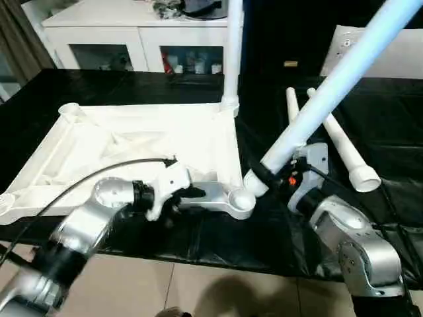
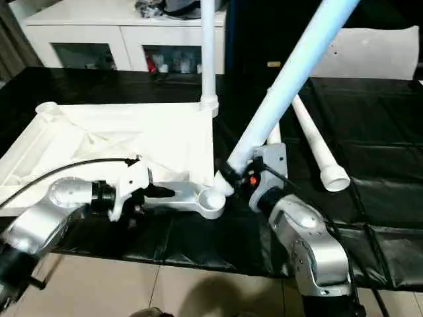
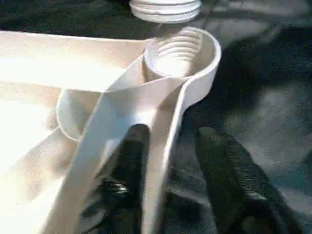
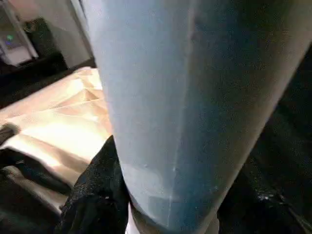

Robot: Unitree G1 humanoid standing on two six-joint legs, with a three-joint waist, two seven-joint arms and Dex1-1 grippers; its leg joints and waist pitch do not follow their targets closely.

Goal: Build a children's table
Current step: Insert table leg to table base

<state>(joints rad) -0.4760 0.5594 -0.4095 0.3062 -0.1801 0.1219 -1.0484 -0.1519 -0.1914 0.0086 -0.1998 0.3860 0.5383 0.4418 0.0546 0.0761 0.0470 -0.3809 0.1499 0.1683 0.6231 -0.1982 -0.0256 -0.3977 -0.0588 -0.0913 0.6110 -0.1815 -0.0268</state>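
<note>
— White leg (image 1: 330, 92) is clamped in your right gripper (image 1: 269, 173), tilted, its threaded end just beside the near corner socket (image 3: 181, 51).

— And the tabletop (image 1: 132, 145)?

— Upside down on the black table (image 1: 99, 86). Your left gripper (image 3: 168, 161) straddles its near rim, fingers part open. Swing the leg upright over the socket; the far corner's fitted leg (image 1: 232, 46) stands clear.

No text, label, brand, number or sign can be read anywhere in these views. The items behind the glass doors of the white cabinet (image 1: 139, 49) are too small and blurred to make out any print.
</note>
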